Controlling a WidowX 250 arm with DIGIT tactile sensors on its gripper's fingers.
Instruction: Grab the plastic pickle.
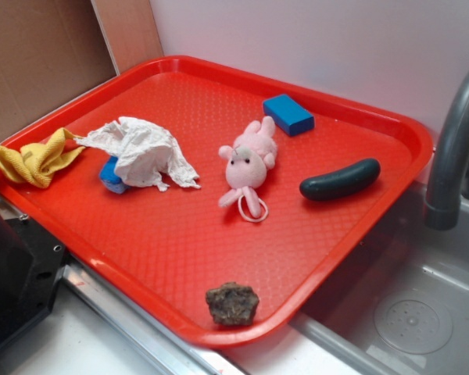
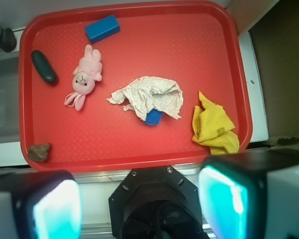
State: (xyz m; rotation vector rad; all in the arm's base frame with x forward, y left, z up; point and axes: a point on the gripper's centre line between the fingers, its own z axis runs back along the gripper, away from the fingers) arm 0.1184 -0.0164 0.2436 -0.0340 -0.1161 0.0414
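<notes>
Because the smooth, very dark green, sausage-shaped plastic pickle [image 1: 340, 180] lies alone on the far right of the red plastic tray [image 1: 172, 258] in the exterior view, close to the tray's raised right rim and not far from the grey metal faucet [image 1: 453, 148] over the sink, a descent that drifts outward could strike the rim or the spout. The pink plush toy [image 1: 248, 160] lies just beside the pickle on its left, apart from it; a wide approach from that side might snag the toy's loop. The blue rectangular block [image 1: 288, 114] sits behind both, and the brown lumpy rock [image 1: 232, 303] rests at the near edge, well clear. Only the robot's black base is visible here, at the left edge.

In the wrist view the end effector [image 2: 139, 204] hangs above the tray's near edge with its two pads [image 2: 224, 199] spread wide apart, empty, so it is open. The pickle [image 2: 44, 66] appears at the upper left, well apart from the end effector, with the crumpled white paper towel [image 2: 149, 97] and the folded yellow cloth [image 2: 214, 127] nearer the centre and right. My judgement is that the long traverse is the main risk: a low path could drag the towel. The pickle's rounded, slick surface may also roll or squirt out if the jaws close along its length rather than across it.
</notes>
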